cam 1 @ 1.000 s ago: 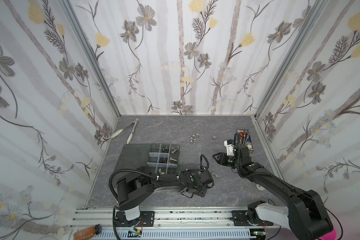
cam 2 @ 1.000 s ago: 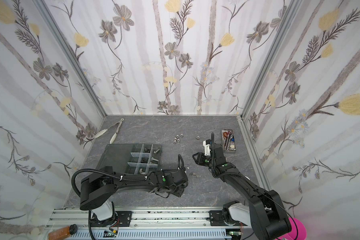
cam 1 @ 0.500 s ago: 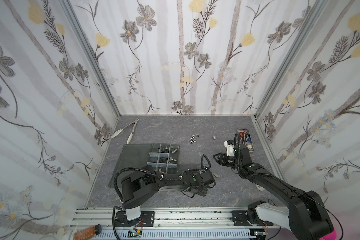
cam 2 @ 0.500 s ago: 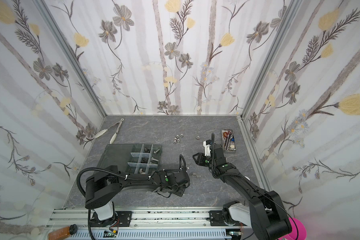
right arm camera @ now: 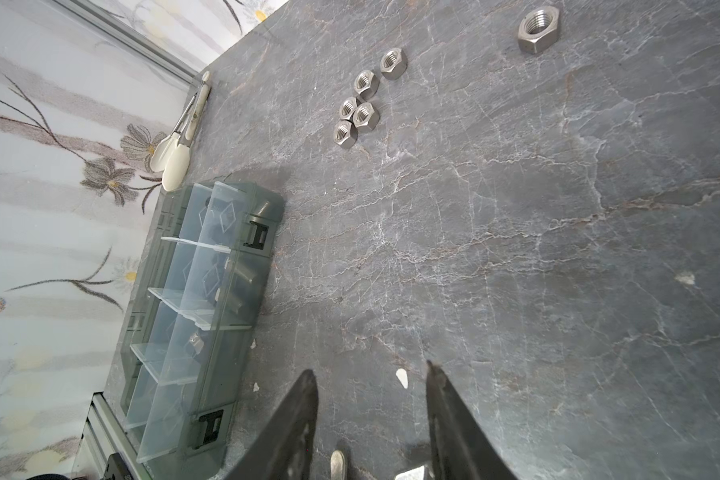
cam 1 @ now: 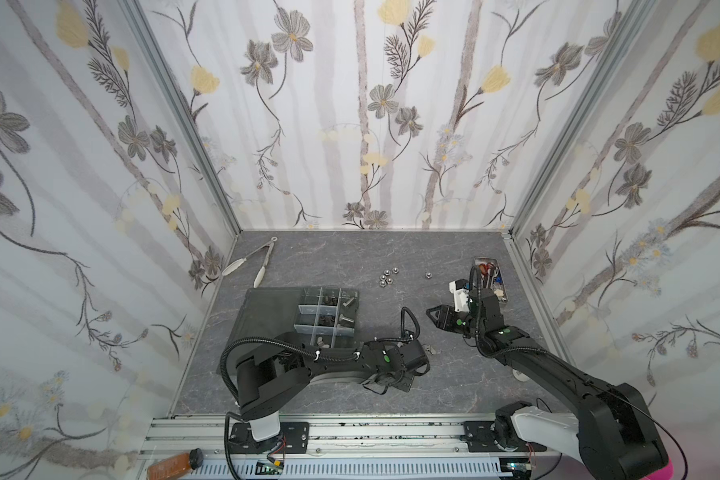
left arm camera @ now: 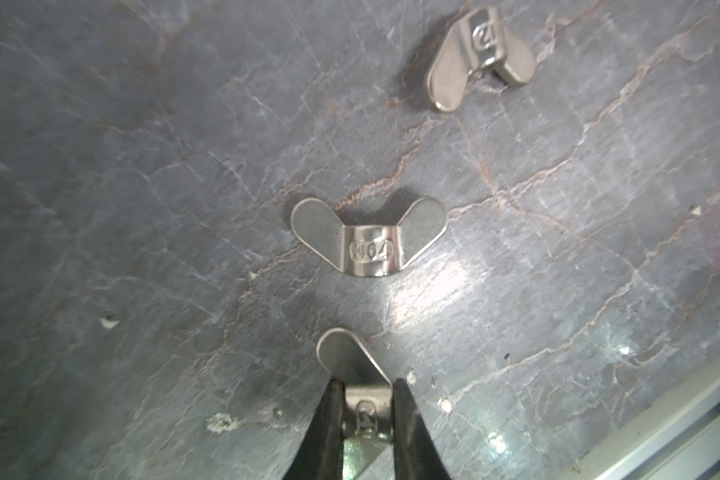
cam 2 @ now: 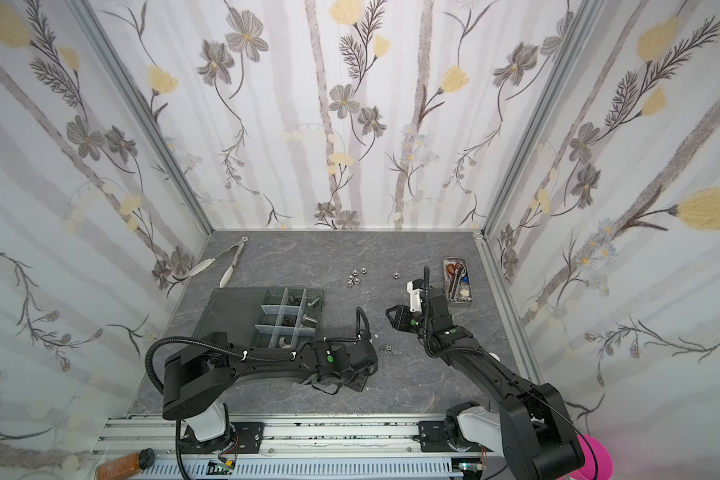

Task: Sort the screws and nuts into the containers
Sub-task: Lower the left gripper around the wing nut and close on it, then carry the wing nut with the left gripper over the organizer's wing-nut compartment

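Pinching a small silver wing nut [left arm camera: 352, 357] by its hub in the left gripper [left arm camera: 366, 384], dark fingers [left arm camera: 333, 411] pressed on both sides, one ear jutting ahead over the grey marbled tabletop [left arm camera: 142, 166]; lifted or resting, hard to say. Leaving two more silver wing nuts [left arm camera: 368, 241] flat just ahead. Calls for a carry leftward and slightly away in both top views, to the clear-divided cells [cam 1: 327, 318] of the flat dark grey organiser tray [cam 1: 267, 307], near this arm. Holding the right gripper [right arm camera: 371, 374] open and empty above the table, no nearer the tray.

left jaws closed in, now clamping one wing nut [left arm camera: 350, 357].
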You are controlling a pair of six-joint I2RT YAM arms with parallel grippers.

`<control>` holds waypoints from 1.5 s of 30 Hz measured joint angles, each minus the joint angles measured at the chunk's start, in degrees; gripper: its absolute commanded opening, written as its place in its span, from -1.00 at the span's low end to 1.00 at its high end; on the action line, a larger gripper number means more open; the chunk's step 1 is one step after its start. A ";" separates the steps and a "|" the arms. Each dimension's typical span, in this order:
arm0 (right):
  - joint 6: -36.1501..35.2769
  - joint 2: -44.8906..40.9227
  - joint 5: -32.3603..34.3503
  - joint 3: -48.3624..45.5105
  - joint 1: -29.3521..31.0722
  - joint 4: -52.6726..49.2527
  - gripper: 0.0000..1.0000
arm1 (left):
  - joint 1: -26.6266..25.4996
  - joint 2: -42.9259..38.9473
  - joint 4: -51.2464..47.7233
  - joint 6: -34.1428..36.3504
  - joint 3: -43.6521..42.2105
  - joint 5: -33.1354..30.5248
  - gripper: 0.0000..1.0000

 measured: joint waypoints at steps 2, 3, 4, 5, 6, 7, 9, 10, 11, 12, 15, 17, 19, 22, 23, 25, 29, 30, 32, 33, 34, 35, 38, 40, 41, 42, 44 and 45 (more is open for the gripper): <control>0.00 -0.02 0.00 0.00 0.00 0.00 -0.11 | 0.46 -1.29 0.00 0.00 -0.11 -0.63 -0.63; 0.00 -0.02 0.00 0.00 0.00 0.00 -0.11 | 0.76 -1.95 -0.02 0.00 -0.22 -0.90 -0.63; 0.00 -0.02 0.00 0.00 0.00 0.00 -0.11 | 1.11 -2.69 -0.07 0.00 -0.35 -1.18 -0.63; 0.00 -0.04 0.00 0.00 0.00 0.00 -0.11 | 1.55 -3.58 -0.11 0.00 -0.55 -1.36 -0.63; 0.00 -0.04 0.00 0.00 0.00 -0.02 -0.11 | 1.99 -4.44 -0.24 0.02 -0.66 -1.53 -0.63; 0.00 -0.04 0.00 0.00 0.00 -0.02 -0.11 | 2.38 -5.20 -0.33 0.02 -0.79 -1.79 -0.63; 0.00 -0.11 0.00 0.00 0.00 -0.04 -0.11 | 3.41 -7.06 -0.66 0.20 -1.20 -2.23 -0.63; 0.00 -0.13 0.00 0.00 0.00 -0.09 -0.11 | 3.93 -7.98 -0.90 0.20 -1.44 -2.36 -0.63; 0.00 -0.15 0.00 0.00 0.00 -0.11 -0.11 | 4.61 -9.03 -1.18 0.22 -1.77 -2.62 -0.63; 0.00 -0.15 0.00 0.00 0.00 -0.13 -0.11 | 5.33 -10.08 -1.55 0.37 -2.12 -2.71 -0.63; 0.00 -0.15 -0.02 0.00 0.00 -0.15 -0.11 | 7.78 -13.31 -2.27 0.66 -3.41 -3.21 -0.63; 0.00 -0.13 -0.04 0.02 0.00 -0.15 -0.11 | 9.68 -15.61 -2.84 1.25 -4.46 -3.45 -0.63; 0.00 -0.11 -0.07 0.02 0.00 -0.15 -0.11 | 11.74 -17.99 -3.63 1.57 -5.49 -3.56 -0.63; 0.00 0.02 -0.07 0.37 0.00 -0.22 -0.11 | 15.26 -21.81 -4.76 1.97 -7.19 -3.72 -0.62; 0.00 0.13 -0.07 0.57 0.00 -0.22 -0.11 | 16.65 -23.26 -5.07 2.23 -7.78 -3.72 -0.62; 0.00 0.28 -0.07 0.92 0.04 -0.24 -0.11 | 19.19 -25.59 -5.53 3.28 -8.81 -3.72 -0.62; -0.02 0.83 -0.07 1.66 0.07 -0.57 -0.11 | 24.35 -29.92 -6.78 3.98 -11.02 -3.50 -0.63; -0.02 1.01 -0.07 1.86 0.11 -0.66 -0.11 | 25.68 -30.64 -7.04 4.48 -11.52 -3.45 -0.63; -0.02 1.31 -0.09 2.25 0.11 -0.81 -0.11 | 27.89 -31.71 -7.43 4.70 -12.59 -3.30 -0.63; -0.02 1.53 -0.09 2.49 0.20 -0.90 -0.11 | 29.07 -32.22 -7.72 4.74 -13.20 -3.26 -0.63; -0.02 1.75 -0.09 2.71 0.24 -1.05 -0.11 | 29.97 -32.61 -7.91 4.92 -13.70 -3.23 -0.63; -0.02 1.92 -0.09 2.93 0.37 -1.22 -0.11 | 30.91 -33.05 -8.07 4.94 -14.32 -3.19 -0.63; -0.31 2.47 -0.11 3.63 0.48 -1.75 -0.11 | 33.05 -34.05 -8.15 4.94 -16.11 -3.10 -0.63; -0.46 3.02 -0.11 4.22 0.68 -1.95 -0.11 | 33.46 -34.45 -8.22 4.90 -17.20 -3.13 -0.63; -0.46 3.26 -0.15 4.39 0.79 -1.99 -0.11 | 33.57 -34.53 -8.33 4.85 -17.49 -3.19 -0.63; -0.55 3.50 -0.33 4.66 0.92 -2.19 -0.11 | 33.66 -34.60 -8.41 4.76 -17.57 -3.32 -0.63; -0.85 3.91 -0.37 5.07 1.16 -2.38 -0.11 | 33.75 -34.60 -8.33 4.55 -17.59 -3.56 -0.63; -0.87 4.15 -0.48 5.31 1.25 -2.43 -0.11 | 33.79 -34.51 -8.33 4.39 -17.68 -3.72 -0.63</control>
